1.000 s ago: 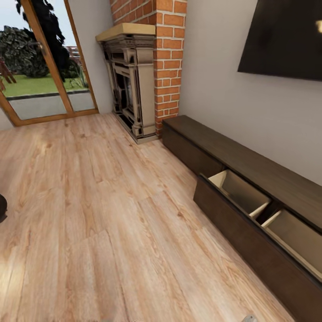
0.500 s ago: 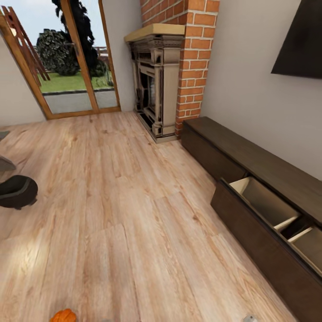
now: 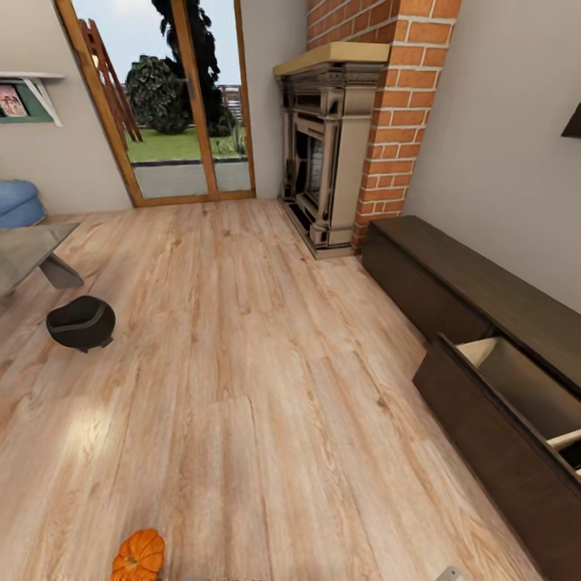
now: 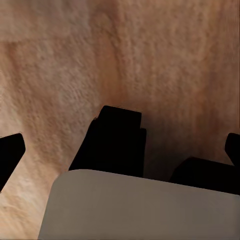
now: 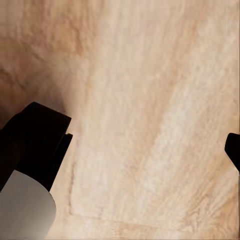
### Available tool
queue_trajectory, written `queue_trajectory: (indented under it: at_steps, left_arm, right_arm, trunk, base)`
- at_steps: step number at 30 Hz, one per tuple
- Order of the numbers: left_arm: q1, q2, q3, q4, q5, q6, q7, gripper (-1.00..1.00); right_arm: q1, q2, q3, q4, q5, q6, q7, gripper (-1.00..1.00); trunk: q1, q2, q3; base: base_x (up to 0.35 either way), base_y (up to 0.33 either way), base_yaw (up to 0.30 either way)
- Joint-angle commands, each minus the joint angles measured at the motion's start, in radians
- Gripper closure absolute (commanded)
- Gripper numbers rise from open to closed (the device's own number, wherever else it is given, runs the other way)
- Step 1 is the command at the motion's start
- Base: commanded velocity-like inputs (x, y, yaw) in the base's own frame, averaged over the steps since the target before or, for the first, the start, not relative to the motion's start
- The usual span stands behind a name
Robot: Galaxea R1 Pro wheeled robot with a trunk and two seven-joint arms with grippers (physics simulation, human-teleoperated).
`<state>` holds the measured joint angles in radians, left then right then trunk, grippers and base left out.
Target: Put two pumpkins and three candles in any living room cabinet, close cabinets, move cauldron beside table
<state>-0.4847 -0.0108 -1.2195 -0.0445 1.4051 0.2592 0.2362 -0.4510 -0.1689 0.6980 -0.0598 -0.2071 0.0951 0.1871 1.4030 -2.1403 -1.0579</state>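
One pumpkin [image 3: 138, 555] on the floor [image 3: 242, 363], well out from the cabinet [image 3: 484, 339]; cauldron [image 3: 81, 323] farther off, near the table [image 3: 28, 250]; cabinet drawer [image 3: 516, 403] pulled open, pale inside showing. Probably travelling to fetch the pumpkin; next calls for closing in and lowering an arm over it. Right gripper [image 5: 135, 145] spread wide over bare wood, holding nothing; left gripper [image 4: 120, 145] over floor too, cannot tell whether spread or clenched.
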Motion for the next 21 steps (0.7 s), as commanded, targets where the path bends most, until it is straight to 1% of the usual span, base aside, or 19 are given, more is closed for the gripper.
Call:
queue_trajectory:
  at_steps: [1,21]
  left_arm:
    - [0.0,0.0,0.0,0.0,0.0,0.0,0.0,-1.0]
    - [0.0,0.0,0.0,0.0,0.0,0.0,0.0,-1.0]
  right_arm:
    - [0.0,0.0,0.0,0.0,0.0,0.0,0.0,-1.0]
    - [0.0,0.002,0.001,0.015,0.0,0.0,0.0,-1.0]
  trunk:
    - [0.0,0.0,0.0]
    - [0.0,0.0,0.0]
  base:
    - [0.0,0.0,0.289]
    - [0.0,0.0,0.289]
